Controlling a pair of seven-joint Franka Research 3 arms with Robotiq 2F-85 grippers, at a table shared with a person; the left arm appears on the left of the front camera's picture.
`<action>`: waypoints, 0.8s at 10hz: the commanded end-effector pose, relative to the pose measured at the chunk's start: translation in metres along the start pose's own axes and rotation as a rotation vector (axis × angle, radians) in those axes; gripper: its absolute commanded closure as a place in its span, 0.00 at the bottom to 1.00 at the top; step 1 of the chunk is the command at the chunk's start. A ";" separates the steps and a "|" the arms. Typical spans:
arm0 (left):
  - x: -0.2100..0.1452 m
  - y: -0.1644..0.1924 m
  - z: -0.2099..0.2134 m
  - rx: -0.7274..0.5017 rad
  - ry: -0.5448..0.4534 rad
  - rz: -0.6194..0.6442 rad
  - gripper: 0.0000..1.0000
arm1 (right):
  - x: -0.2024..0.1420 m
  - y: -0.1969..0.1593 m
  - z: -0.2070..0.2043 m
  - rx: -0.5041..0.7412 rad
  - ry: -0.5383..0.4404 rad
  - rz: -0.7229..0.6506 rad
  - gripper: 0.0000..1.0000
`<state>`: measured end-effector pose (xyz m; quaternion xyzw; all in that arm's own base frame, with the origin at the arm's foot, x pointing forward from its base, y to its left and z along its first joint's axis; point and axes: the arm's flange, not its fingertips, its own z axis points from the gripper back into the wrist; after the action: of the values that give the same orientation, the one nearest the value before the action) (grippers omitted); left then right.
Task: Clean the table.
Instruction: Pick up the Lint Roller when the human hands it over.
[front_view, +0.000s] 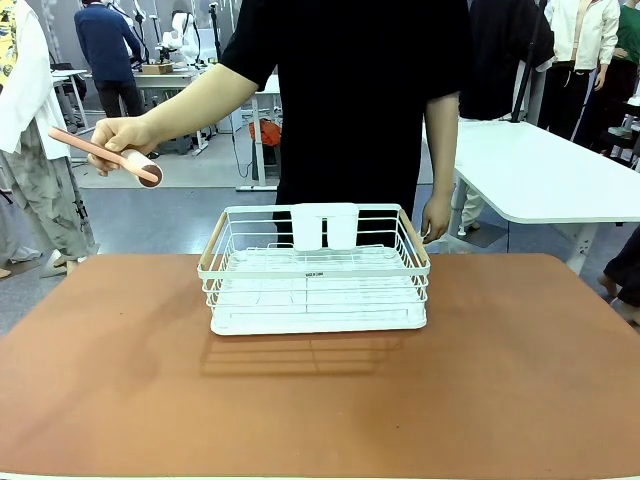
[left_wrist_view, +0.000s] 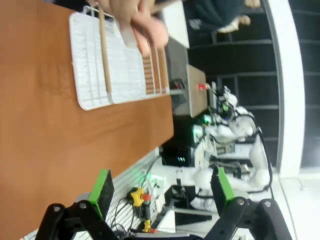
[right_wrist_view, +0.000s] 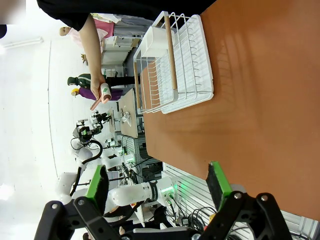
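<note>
The table (front_view: 500, 380) has a smooth terracotta top, and a white wire rack (front_view: 315, 290) with wooden handles stands at its middle. Across the table a person holds a pink-handled lint roller (front_view: 110, 155) in the air past the far left corner; the other hand (front_view: 436, 215) hangs by the rack's right end. My left gripper (left_wrist_view: 162, 187) is open off the table's edge, holding nothing, with the rack (left_wrist_view: 120, 65) far ahead. Above the table (right_wrist_view: 260, 100), my right gripper (right_wrist_view: 157, 182) is open and holds nothing, well short of the rack (right_wrist_view: 175, 65).
A white-topped table (front_view: 540, 175) stands behind on the right. Other people and desks fill the room beyond. Inside the rack a white cup holder (front_view: 325, 225) hangs on its far wall.
</note>
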<state>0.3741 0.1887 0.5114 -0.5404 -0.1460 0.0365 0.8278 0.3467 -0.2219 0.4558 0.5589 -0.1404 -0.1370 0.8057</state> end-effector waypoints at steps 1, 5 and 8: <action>-0.007 -0.023 -0.015 0.104 -0.114 0.087 0.00 | -0.001 0.002 0.001 0.006 -0.002 0.001 0.00; 0.002 -0.049 -0.045 0.258 -0.246 0.188 0.00 | -0.001 0.002 0.001 0.006 -0.002 0.001 0.00; 0.012 -0.065 -0.064 0.299 -0.325 0.276 0.00 | -0.001 0.002 0.001 0.006 -0.002 0.001 0.00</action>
<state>0.3999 0.1195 0.5463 -0.4268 -0.1912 0.2327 0.8527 0.3469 -0.2218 0.4556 0.5588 -0.1400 -0.1371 0.8058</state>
